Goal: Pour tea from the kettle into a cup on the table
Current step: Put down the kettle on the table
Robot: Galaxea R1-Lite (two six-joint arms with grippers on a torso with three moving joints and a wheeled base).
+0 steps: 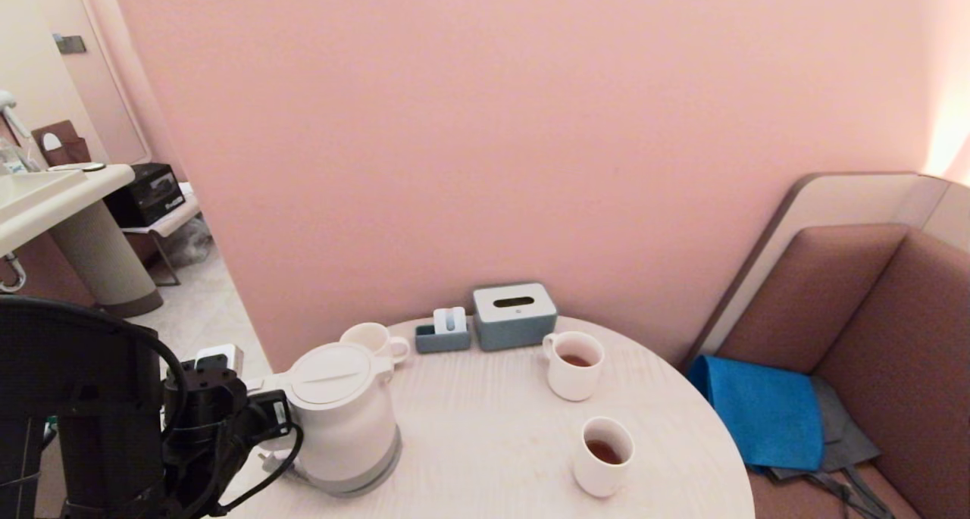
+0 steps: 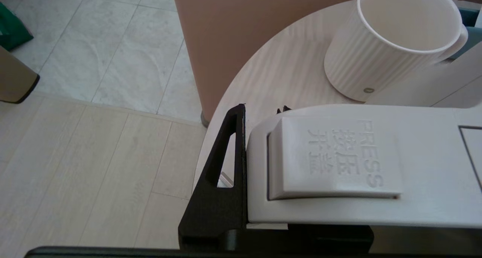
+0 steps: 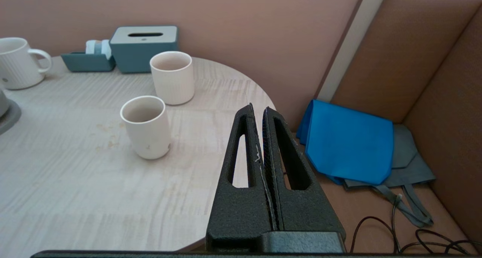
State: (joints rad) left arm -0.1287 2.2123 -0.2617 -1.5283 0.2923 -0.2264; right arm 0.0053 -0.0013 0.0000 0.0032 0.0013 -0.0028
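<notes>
Tea [image 1: 604,450] in cup [image 1: 602,458], maybe half-full

Table [image 1: 485,458]: one, round, pale wood-grain. Kettle [image 1: 345,420]: one, near left. Cups: two, each holding tea, near cup [image 1: 604,457] and far cup [image 1: 574,365], both right of the kettle. Ribbed mug [image 1: 373,341] with handle: one, far left. Tissue box [image 1: 514,315]: one. Small blue tray [image 1: 443,339]: one, far edge. Blue bag [image 1: 761,409]: one, on the seat, right.
</notes>
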